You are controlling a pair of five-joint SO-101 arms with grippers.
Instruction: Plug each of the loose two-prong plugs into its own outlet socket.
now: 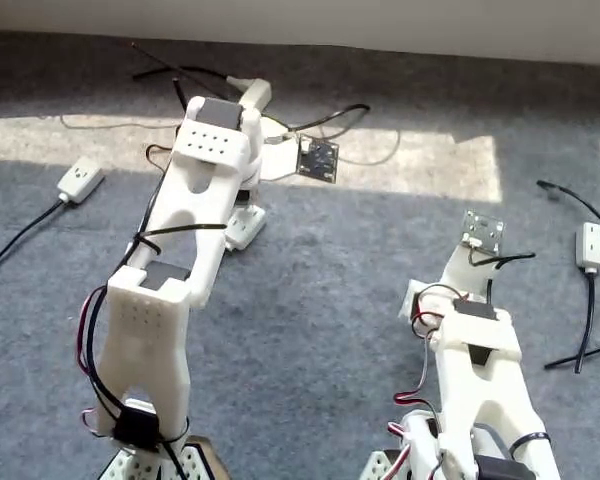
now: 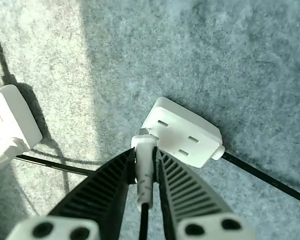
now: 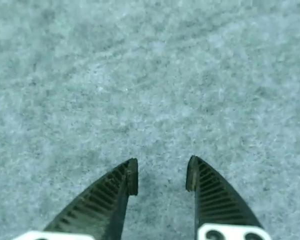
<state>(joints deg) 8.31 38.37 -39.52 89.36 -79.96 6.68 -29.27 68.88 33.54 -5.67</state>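
Evidently the left fingers (image 2: pixel 115 182) are pinching the white two-prong plug (image 2: pixel 144 146) at the white outlet block (image 2: pixel 187 134) for insertion (right fingers (image 3: pixel 115 195) are gaping).

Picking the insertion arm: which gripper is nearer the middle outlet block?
Left. The left gripper, shut on a plug, is right at the outlet block; the right gripper hangs open over bare carpet, well away.

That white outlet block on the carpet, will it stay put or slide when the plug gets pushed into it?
It will likely slide: the outlet block looks small and light, lying loose on the carpet. The pile may add some grip. Its thin cord looks floppy, so it probably won't brace it against the plug in the left end effector.
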